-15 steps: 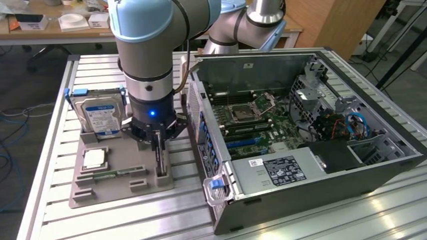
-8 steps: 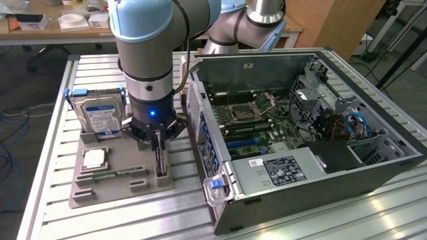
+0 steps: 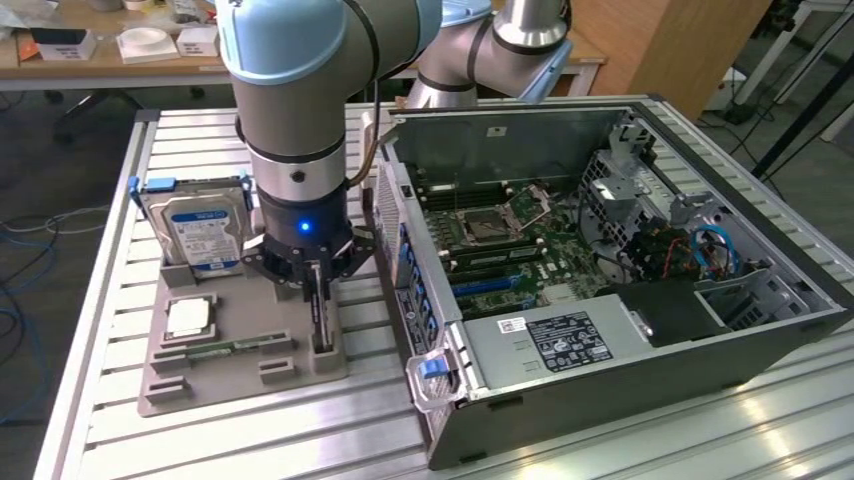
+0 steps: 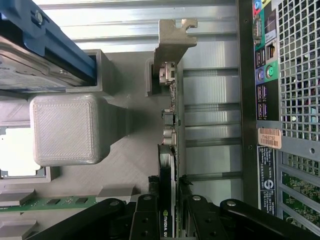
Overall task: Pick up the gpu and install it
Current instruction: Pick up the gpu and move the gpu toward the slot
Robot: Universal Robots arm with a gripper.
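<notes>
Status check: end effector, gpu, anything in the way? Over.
End effector opening around thin, silver-bracketed gpu card. Card upright, edge-on, seated in grey plastic tray beside open computer case. Silver hard drive stands apart in tray, not touching.

Silver-grey arm [image 3: 291, 110], pale-blue joint caps, black tool [image 3: 316, 290], blue light.

A ribbed aluminium table [image 3: 267, 440] stands on a grey floor [image 3: 54, 160]. Behind it is a wooden desk [image 3: 107, 68] with white boxes [image 3: 144, 42], and a wooden cabinet [image 3: 667, 45]. Blue cables [image 3: 16, 300] lie on the floor.
</notes>
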